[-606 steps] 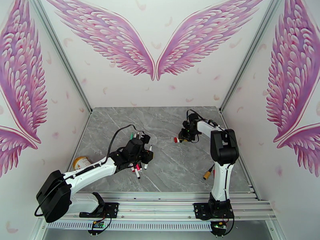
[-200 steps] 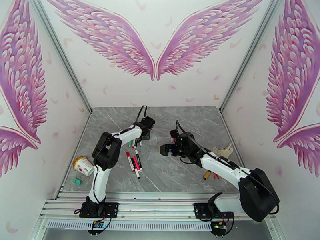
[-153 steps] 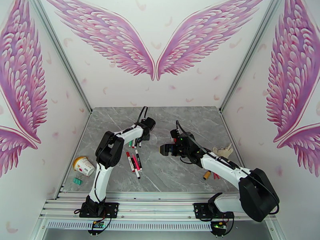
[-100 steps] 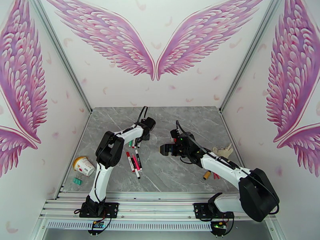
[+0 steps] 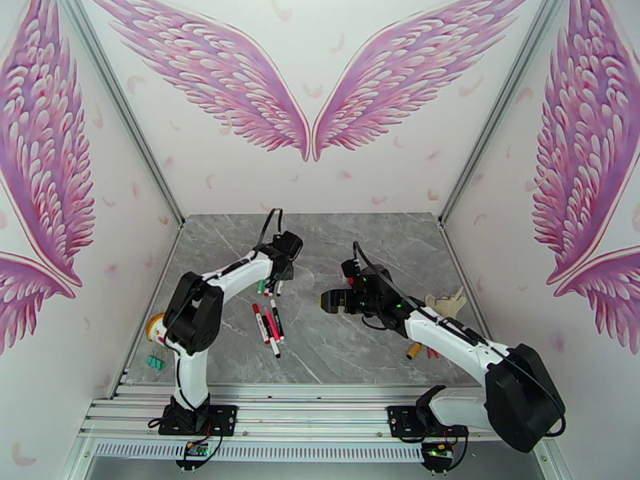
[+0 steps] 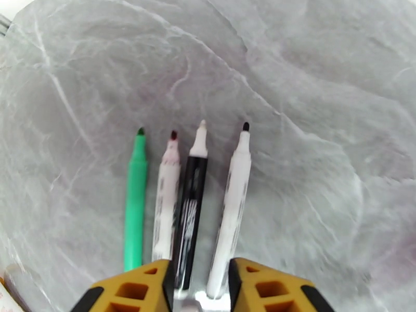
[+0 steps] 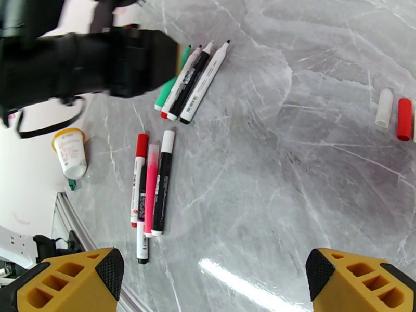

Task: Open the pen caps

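Now | left gripper (image 6: 198,269) stood narrowly parted, gripping nothing, over the near ends of four uncapped pens (image 6: 190,204) | right gripper (image 7: 208,287) gaped wide, empty | three capped pens (image 7: 151,188) lay nearer | judged best: rise straight, grasp one barrel, cap end free.

Four uncapped pens (image 6: 190,204), side by side
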